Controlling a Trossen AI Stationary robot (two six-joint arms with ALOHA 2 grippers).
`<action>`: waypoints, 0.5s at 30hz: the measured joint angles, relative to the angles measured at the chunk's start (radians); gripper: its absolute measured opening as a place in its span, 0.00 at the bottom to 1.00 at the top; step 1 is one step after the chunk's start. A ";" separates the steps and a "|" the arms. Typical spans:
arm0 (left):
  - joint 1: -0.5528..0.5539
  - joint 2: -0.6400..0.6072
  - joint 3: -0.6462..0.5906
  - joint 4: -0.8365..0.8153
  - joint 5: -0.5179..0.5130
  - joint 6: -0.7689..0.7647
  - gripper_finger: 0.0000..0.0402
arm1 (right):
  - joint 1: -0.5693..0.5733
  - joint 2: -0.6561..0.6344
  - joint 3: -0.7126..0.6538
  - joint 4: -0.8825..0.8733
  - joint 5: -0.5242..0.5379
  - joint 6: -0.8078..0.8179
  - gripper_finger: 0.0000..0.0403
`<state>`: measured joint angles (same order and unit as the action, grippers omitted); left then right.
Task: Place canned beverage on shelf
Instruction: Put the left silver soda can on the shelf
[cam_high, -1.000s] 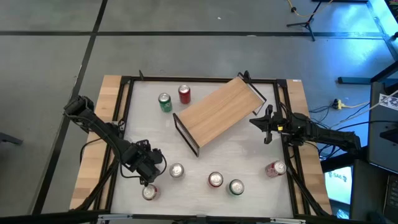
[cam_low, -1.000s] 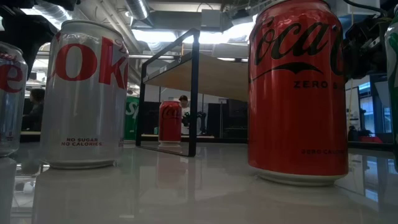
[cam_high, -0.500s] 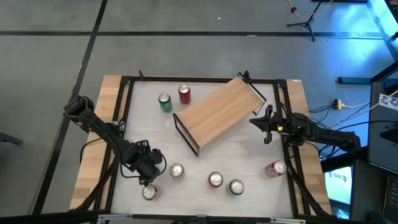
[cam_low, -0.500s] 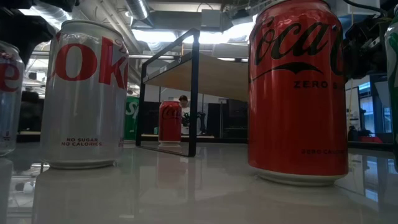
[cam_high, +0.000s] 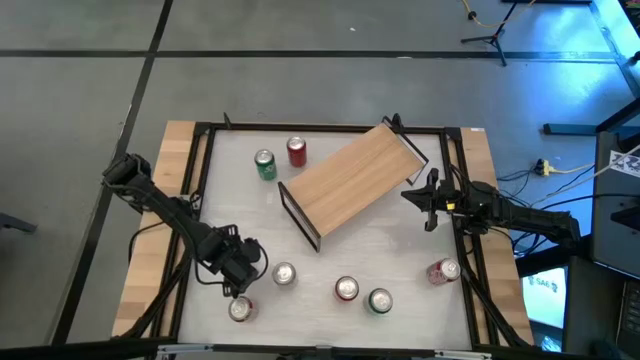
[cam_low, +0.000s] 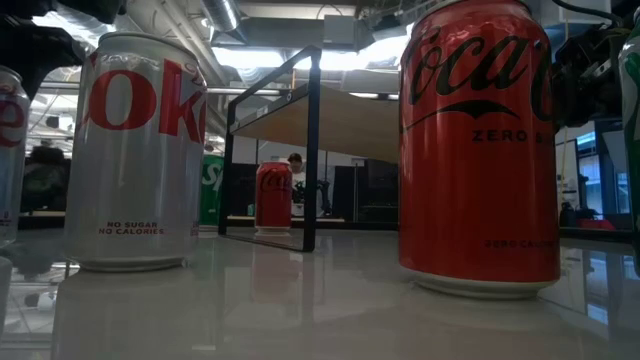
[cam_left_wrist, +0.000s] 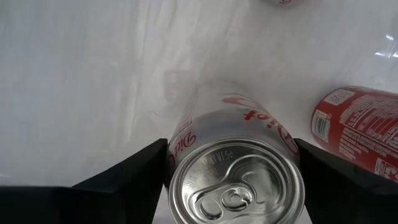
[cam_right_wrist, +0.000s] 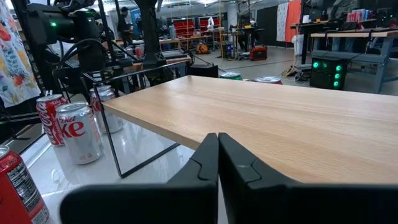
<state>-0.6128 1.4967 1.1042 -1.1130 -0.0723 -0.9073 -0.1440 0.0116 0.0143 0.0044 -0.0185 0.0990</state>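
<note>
A silver Diet Coke can (cam_left_wrist: 236, 180) stands near the table's near left corner (cam_high: 240, 308) and shows at the edge of the low view (cam_low: 10, 150). My left gripper (cam_high: 240, 290) is over it from above and shut on it. The shelf (cam_high: 350, 180), a light-wood plank with black frame ends, stands slantwise on its frame ends at mid-table. My right gripper (cam_right_wrist: 217, 162) is shut and empty, level beside the shelf's right end (cam_high: 428, 200). My left gripper pinches the Diet Coke can between its two fingers, which lie on opposite sides of the can's wall (cam_left_wrist: 177, 146) just below the top rim. The fingers (cam_left_wrist: 124, 183) come from above, pointing down. The can is upright; I cannot tell whether it is clear of the table.
Along the near edge stand another Diet Coke can (cam_high: 284, 273), a red Coke Zero can (cam_high: 346, 289) and a green can (cam_high: 380, 300). A red can (cam_high: 443, 271) is near the right edge. A green can (cam_high: 265, 165) and a red can (cam_high: 297, 151) stand far left of the shelf.
In the low view, the Diet Coke can in my left gripper has shifted a little toward the table's left edge. My right arm has kept still.
</note>
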 joint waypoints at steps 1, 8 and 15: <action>0.005 0.000 0.000 0.000 0.000 0.000 0.72 | 0.000 0.000 0.000 0.000 0.000 0.000 0.00; 0.047 0.000 0.000 -0.001 0.014 0.000 0.72 | 0.000 0.000 0.000 0.000 0.000 0.000 0.00; 0.096 0.000 0.000 -0.001 0.084 0.000 0.72 | 0.000 0.000 0.000 0.002 0.000 0.088 0.03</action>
<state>-0.5163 1.4967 1.1046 -1.1141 0.0121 -0.9070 -0.1440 0.0116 0.0143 0.0063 -0.0185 0.1868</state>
